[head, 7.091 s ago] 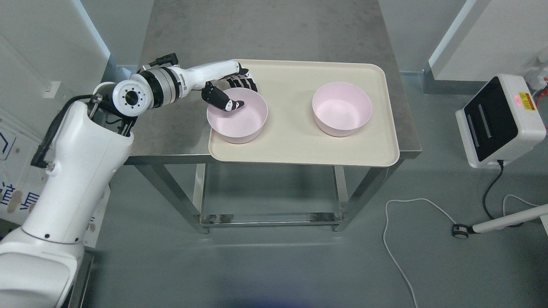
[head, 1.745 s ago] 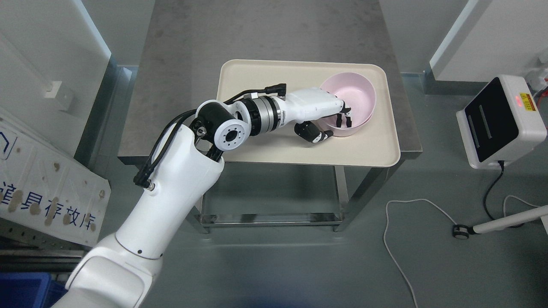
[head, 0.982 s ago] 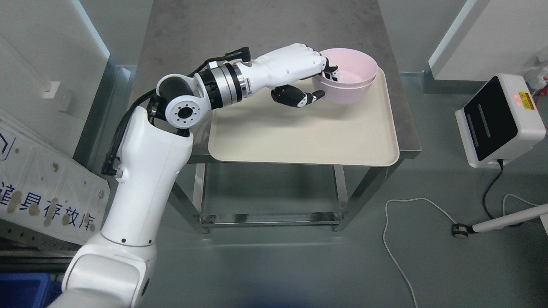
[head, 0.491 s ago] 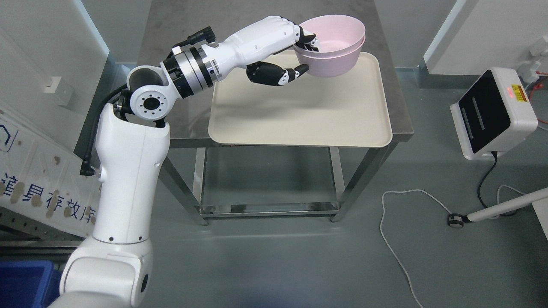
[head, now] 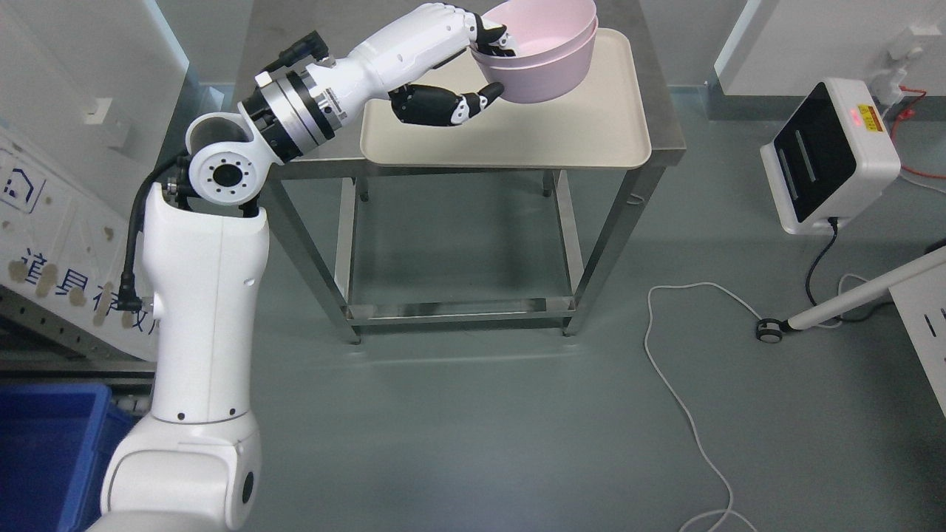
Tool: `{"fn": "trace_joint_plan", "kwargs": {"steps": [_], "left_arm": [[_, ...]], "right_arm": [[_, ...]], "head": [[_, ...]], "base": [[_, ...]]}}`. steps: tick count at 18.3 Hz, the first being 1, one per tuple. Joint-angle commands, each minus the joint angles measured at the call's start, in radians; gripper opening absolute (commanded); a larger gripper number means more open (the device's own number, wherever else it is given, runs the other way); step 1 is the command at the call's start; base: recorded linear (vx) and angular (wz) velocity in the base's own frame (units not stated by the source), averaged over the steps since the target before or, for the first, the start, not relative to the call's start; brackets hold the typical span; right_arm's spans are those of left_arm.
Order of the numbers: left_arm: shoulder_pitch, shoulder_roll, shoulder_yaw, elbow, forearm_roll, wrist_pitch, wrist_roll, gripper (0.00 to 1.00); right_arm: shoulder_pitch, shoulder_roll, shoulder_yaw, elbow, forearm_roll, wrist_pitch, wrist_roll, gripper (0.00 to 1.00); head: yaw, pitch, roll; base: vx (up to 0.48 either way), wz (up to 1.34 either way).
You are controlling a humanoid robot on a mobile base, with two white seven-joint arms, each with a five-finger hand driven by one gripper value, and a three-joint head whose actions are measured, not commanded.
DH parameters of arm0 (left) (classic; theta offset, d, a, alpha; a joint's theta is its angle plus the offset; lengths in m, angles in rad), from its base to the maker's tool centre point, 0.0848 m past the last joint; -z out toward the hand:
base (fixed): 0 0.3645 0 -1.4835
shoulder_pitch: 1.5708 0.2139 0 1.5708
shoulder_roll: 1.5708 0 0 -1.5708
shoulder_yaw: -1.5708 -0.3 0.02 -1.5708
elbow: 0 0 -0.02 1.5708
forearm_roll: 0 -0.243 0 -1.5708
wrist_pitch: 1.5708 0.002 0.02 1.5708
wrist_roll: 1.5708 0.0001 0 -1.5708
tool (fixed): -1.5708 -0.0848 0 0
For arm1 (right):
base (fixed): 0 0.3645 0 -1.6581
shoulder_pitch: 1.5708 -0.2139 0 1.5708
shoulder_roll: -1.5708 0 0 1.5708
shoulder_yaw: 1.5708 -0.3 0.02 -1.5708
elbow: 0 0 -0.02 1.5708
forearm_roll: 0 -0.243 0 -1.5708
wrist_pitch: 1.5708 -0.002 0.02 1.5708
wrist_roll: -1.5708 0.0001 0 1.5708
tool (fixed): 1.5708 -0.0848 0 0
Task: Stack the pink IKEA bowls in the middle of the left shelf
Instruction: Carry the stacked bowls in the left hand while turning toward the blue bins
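At the far lower left a blue bin (head: 44,451) sits on a metal rack, and above it a white panel with blue printed characters (head: 52,244) leans against the wall. My left arm (head: 199,310) rises from the bottom left corner, bends at a round white joint, and reaches up and to the right across the near left corner of the steel table (head: 458,244). My left hand (head: 462,63) is closed on the rim of the pink bowls (head: 543,52): the fingers (head: 491,37) hook over the left edge and dip inside, while the thumb (head: 480,97) presses against the outer wall from below. The bowls are two, one nested in the other, with the rim of the inner one showing just above the rim of the outer. I hold the stack lifted above the far part of the cream tray (head: 517,133), which lies on the tabletop. Further right, a white cable (head: 680,384) snakes over the grey floor. A white box with a black face and a small red light (head: 828,155) stands at the right, and below it a white pole on a small caster (head: 835,307) crosses toward the right edge.
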Motion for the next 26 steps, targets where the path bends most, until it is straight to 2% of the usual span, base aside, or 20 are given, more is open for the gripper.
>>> {"fn": "trace_joint_plan", "kwargs": {"steps": [1,13,19,26], "left_arm": [[0.007,0.017,0.088,-0.009,0.031,0.003,0.001,0.03],[0.039,0.017,0.155,-0.016,0.048,-0.009,-0.001,0.04],[0.041,0.017,0.146,-0.03,0.048,-0.011,0.004,0.04],[0.039,0.017,0.135,-0.033,0.048,-0.017,0.004,0.07]], "right_arm": [[0.0,-0.017,-0.009,0.0,0.008,0.001,0.0,1.0],[0.0,-0.017,-0.009,0.0,0.008,0.001,0.001,1.0],[0.0,-0.017,-0.009,0.0,0.008,0.001,0.001,1.0],[0.0,-0.017,-0.009,0.0,0.008,0.001,0.0,1.0]], "head": [[0.0,0.0,0.0],[0.0,0.0,0.0],[0.0,0.0,0.0],[0.0,0.0,0.0]], "base": [[-0.295,0.06],[-0.454,0.07],[-0.517,0.24],[-0.417,1.03]]}}
